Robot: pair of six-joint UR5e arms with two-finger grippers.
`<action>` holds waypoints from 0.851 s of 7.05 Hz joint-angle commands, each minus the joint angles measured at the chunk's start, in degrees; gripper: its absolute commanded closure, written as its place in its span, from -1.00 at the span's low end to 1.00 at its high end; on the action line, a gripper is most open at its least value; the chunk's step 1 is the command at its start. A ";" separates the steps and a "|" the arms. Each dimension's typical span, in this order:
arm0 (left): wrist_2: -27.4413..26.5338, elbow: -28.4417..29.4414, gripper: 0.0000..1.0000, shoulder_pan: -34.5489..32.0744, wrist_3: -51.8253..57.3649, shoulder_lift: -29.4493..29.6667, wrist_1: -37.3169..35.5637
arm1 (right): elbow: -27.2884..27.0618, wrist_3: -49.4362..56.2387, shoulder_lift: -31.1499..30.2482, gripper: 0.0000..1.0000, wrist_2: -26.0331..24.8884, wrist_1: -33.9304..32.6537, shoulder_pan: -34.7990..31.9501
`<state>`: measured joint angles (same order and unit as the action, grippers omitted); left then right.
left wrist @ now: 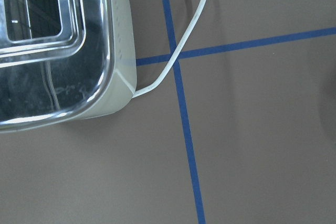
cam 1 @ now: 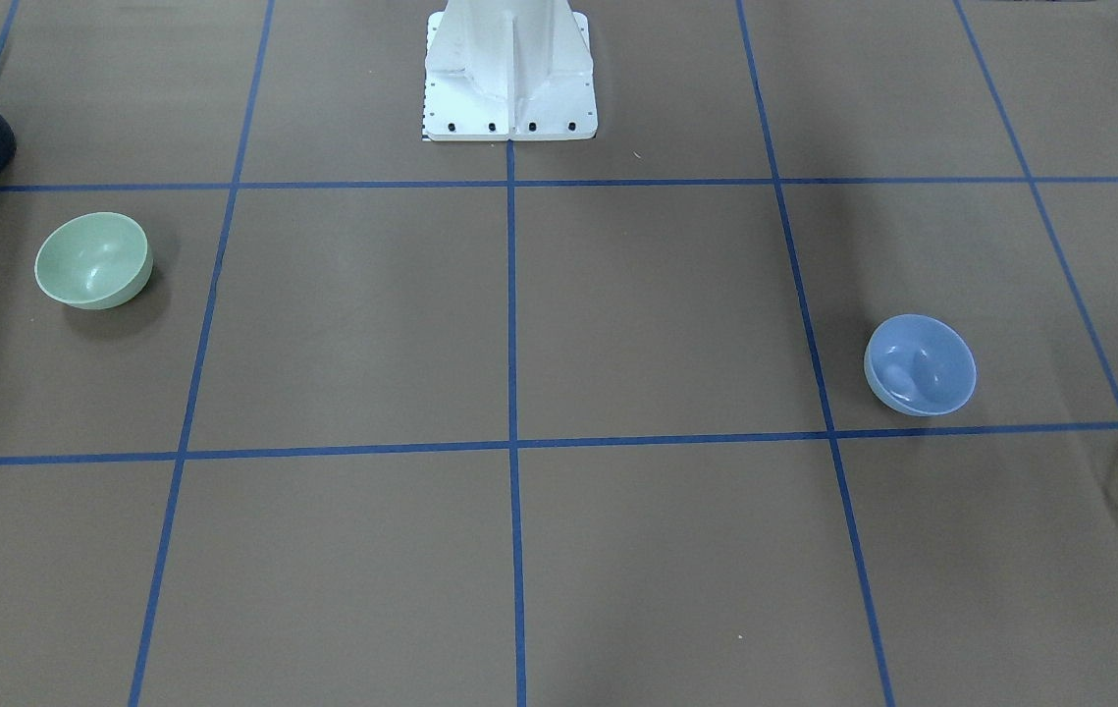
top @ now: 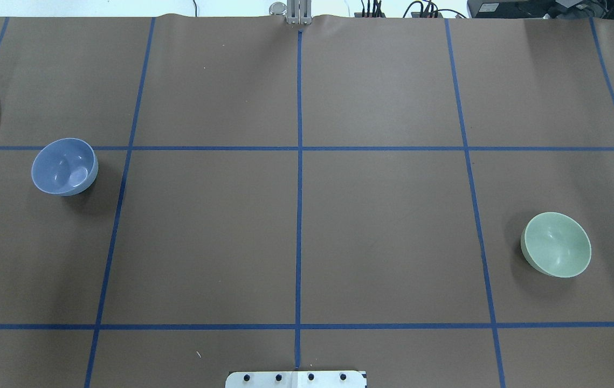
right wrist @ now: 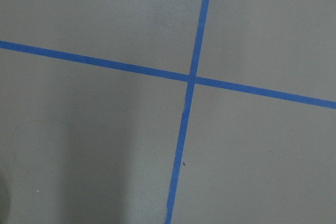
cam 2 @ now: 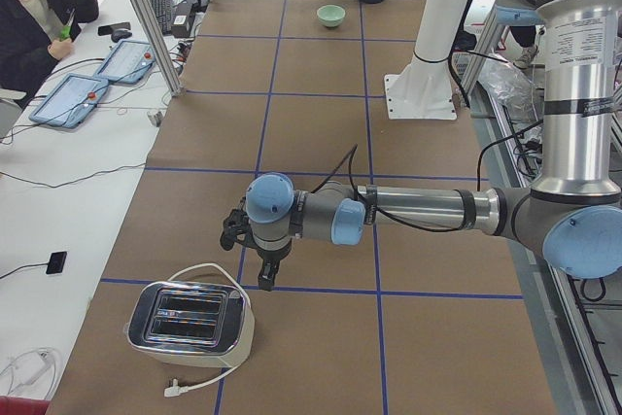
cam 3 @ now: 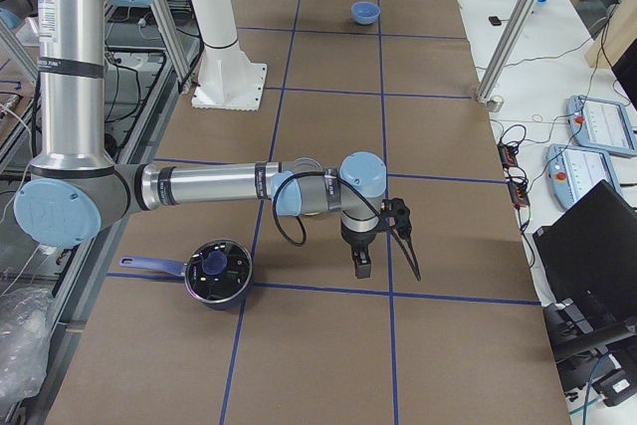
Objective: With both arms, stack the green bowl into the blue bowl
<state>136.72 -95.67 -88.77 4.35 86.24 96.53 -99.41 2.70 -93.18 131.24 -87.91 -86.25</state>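
Note:
The green bowl stands upright and empty on the brown table on my right side; it also shows in the overhead view and far off in the left view. The blue bowl stands upright and empty on my left side, also in the overhead view and the right view. My left gripper hangs above the table near the toaster, seen only from the side. My right gripper hangs above the table near the pot. Both are open. Neither wrist view shows fingers.
A chrome toaster with a white cable sits at the table's left end. A dark pot with a lid sits at the right end, near the green bowl. The white arm pedestal stands mid-table. An operator sits beside the table.

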 commanded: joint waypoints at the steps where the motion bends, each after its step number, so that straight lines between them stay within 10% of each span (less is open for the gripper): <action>1: 0.12 -0.04 -0.96 0.00 0.04 0.77 -0.03 | 0.35 -0.15 2.03 -1.00 2.68 -0.06 -0.06; 6: 0.21 0.13 -0.96 0.00 -0.05 0.68 0.67 | 0.79 -0.24 2.04 -1.00 4.81 0.02 0.03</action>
<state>136.94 -95.68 -88.77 4.24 86.93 96.70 -98.87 2.43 -91.11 136.10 -87.89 -86.22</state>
